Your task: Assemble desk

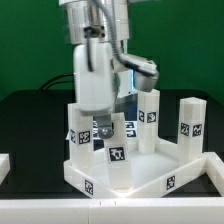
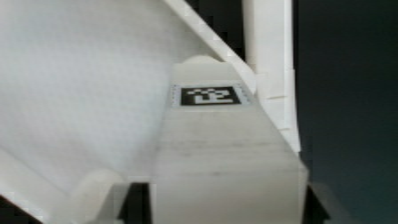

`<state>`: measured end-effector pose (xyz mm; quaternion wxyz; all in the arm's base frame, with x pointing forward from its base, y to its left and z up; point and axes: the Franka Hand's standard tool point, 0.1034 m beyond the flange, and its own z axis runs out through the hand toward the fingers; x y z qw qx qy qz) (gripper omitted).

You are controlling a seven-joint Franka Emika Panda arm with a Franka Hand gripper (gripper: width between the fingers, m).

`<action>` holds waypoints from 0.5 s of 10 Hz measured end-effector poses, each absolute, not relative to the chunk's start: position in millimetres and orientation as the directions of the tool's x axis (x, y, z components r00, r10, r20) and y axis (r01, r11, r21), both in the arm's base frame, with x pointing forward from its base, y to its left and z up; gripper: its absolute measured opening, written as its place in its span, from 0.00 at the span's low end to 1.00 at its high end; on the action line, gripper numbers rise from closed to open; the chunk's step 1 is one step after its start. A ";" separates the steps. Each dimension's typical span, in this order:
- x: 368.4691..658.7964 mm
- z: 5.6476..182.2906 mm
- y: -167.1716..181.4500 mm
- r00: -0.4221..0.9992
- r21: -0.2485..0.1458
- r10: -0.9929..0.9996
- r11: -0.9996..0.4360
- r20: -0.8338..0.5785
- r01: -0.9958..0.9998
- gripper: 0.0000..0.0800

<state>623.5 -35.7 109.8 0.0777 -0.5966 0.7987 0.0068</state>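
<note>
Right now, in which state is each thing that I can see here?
gripper: shut on the held leg.
held leg: between the fingers, over the tabletop.
tabletop: lying flat, rim up.
far leg: upright at a tabletop corner.
leg at the exterior view's right: upright, untouched.

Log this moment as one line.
claw: shut on a leg | leg: upright, over the tabletop | tabletop: lying flat, rim up

A: The hand (image 1: 97,118) hides part of the near leg (image 1: 103,130). Its fingertips?
B: They show in the exterior view. The wrist view is blurred, and the tabletop (image 2: 80,110) runs off the edges.
</note>
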 end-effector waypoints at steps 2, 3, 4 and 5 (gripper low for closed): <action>622.8 110.1 -34.7 -0.246 -0.093 -0.960 0.260 -0.135 -0.961 0.37; 622.5 109.6 -31.1 -0.199 -0.094 -0.972 0.211 -0.122 -0.973 0.37; 622.5 109.4 -21.5 -0.101 -0.097 -0.990 0.111 -0.102 -0.989 0.63; 623.7 109.6 -14.5 0.127 -0.116 -0.990 -0.119 -0.068 -0.986 0.76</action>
